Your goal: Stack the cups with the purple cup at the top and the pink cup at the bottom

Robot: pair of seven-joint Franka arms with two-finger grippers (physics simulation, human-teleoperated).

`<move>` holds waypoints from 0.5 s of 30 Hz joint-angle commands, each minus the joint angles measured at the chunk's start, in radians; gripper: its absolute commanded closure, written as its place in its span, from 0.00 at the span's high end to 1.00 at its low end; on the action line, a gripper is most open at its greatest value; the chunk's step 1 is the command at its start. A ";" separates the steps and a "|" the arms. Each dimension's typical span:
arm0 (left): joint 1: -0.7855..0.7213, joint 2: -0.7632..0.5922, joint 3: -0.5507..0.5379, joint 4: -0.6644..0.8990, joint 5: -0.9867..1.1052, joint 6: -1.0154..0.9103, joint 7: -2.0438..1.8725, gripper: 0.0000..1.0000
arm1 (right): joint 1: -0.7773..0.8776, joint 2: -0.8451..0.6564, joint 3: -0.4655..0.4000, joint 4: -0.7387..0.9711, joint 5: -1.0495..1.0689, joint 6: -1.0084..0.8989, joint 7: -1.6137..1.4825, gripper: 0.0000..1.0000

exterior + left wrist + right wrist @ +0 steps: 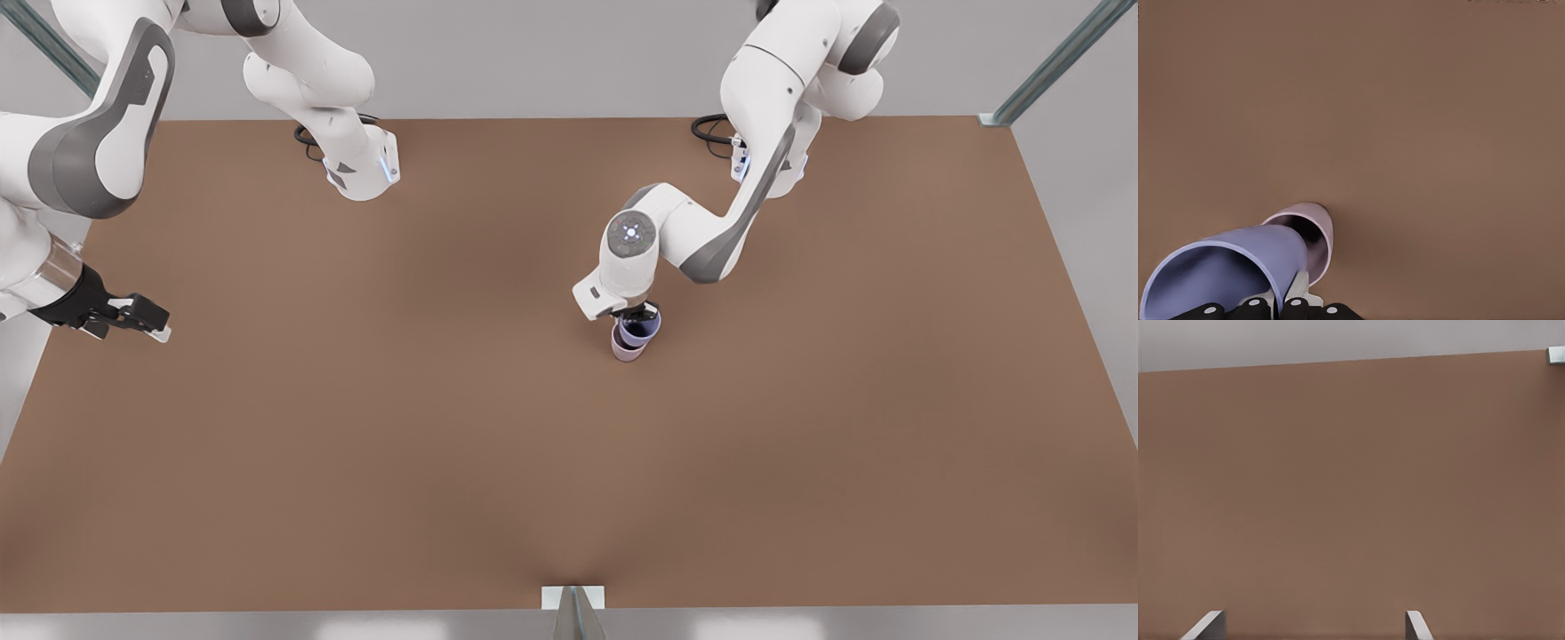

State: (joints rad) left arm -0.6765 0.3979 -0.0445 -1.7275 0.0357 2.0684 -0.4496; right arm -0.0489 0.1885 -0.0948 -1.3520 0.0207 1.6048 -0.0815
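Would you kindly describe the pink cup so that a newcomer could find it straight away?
Find the brown table, then the left gripper lowered near its middle, just toward the front view's right. That gripper grips the purple cup by its rim; the pink cup sits right beneath it, on the table. It is the paler, mauve one, not the bluish one.

A broad brown table (356,462) spreads across the room, matte and evenly coloured, darker near its middle and at the near edge. Around it the floor (1085,267) is pale grey. Grey metal struts (1053,67) slant in at the far corners, one ending in a small bracket at the table's corner. A similar metal bracket (573,604) sits at the middle of the near edge.
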 commanded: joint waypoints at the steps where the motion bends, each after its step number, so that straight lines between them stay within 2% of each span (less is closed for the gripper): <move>1: 0.000 0.002 0.000 0.002 -0.002 0.006 -0.172 0.21 | 0.000 -0.001 0.000 0.001 0.001 0.000 -0.014 1.00; 15: -0.020 0.021 0.002 0.022 0.000 0.010 -0.196 0.21 | -0.005 -0.003 -0.002 0.007 -0.019 0.000 -0.012 1.00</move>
State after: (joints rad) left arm -0.6962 0.4198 -0.0427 -1.7065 0.0384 2.0767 -0.5612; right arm -0.0533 0.1877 -0.0960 -1.3458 0.0123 1.6051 -0.0883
